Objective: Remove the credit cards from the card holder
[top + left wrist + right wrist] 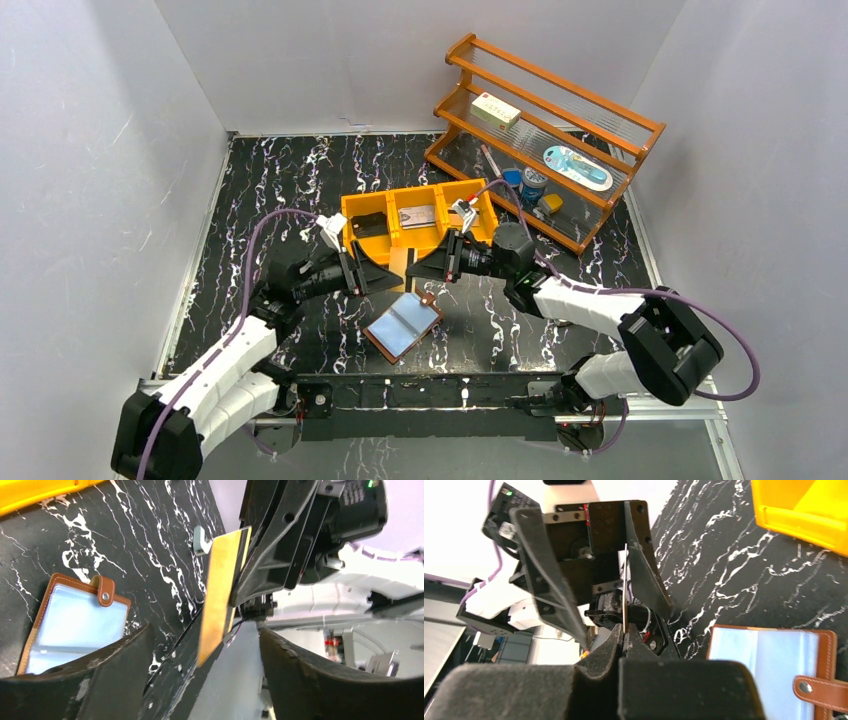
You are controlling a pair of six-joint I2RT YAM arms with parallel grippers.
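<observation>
Finds the small brown leather card holder [402, 326] lying open and flat on the black white-veined tabletop [300, 180], pale blue clear sleeves facing up, snap tab at its far right corner. Sits near the arm bases, roughly midway between the two arms.

Just beyond it, meets both grippers tip to tip above the tabletop. Shows the right gripper [623, 636] with jaws pressed together on a thin tan plastic card [220, 595], pinching it by one edge and holding it upright, edge-on to the right wrist camera. Shows the left gripper [206, 630] with jaws spread wide, one on either side of that same tan card, with a gap visible between each and the card in the left wrist view.

Places the orange three-compartment plastic bin [345, 225] just beyond the grippers, with a flat grey card [418, 215] in the middle compartment and a dark flat piece [368, 222] in the left one. Has the orange wooden rack [560, 110] at the far right, close by the bin's far right corner.
</observation>
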